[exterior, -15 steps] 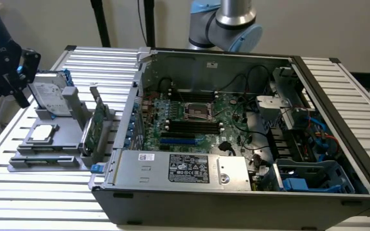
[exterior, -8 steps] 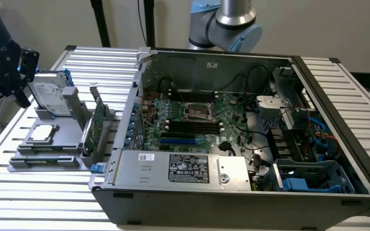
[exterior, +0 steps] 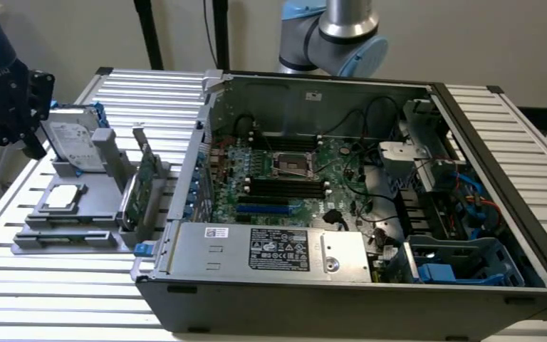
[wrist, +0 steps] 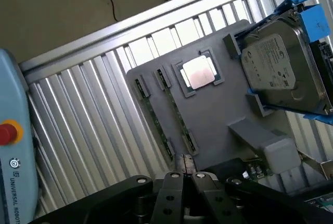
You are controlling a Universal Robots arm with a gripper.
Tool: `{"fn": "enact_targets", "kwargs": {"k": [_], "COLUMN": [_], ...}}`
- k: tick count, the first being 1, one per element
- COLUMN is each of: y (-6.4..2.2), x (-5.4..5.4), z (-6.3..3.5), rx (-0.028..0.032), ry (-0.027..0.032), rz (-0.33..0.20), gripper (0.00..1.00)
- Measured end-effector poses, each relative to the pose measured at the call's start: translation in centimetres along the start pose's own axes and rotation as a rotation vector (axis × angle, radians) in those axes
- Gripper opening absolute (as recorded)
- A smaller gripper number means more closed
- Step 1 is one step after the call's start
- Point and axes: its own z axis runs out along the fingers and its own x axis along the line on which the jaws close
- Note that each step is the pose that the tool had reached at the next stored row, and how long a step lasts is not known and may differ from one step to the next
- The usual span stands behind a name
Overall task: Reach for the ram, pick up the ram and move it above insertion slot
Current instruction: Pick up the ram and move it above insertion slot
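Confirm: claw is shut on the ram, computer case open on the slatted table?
Not quite. The claw is shut, but on nothing: the wrist view shows its fingertips meeting with no ram between them, and the ram sits in its slot on the gray holder. The rest holds: the computer case stands open on the slatted table.

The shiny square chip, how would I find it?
Find the grey holder to the exterior view's left of the open computer case. The chip lies flat on it, beside the upright hard drive. It alone is a small silver square; its neighbours are that bigger drive and thin green boards.
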Motion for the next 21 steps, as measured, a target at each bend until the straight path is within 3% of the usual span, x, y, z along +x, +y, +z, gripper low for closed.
{"fn": "enact_targets", "kwargs": {"k": [21], "y": [0.03], "x": [0.01], "z": [0.10], "rx": [0.0089], "ry": [-0.0077], "rz": [-0.380], "gripper": [0.11]}}
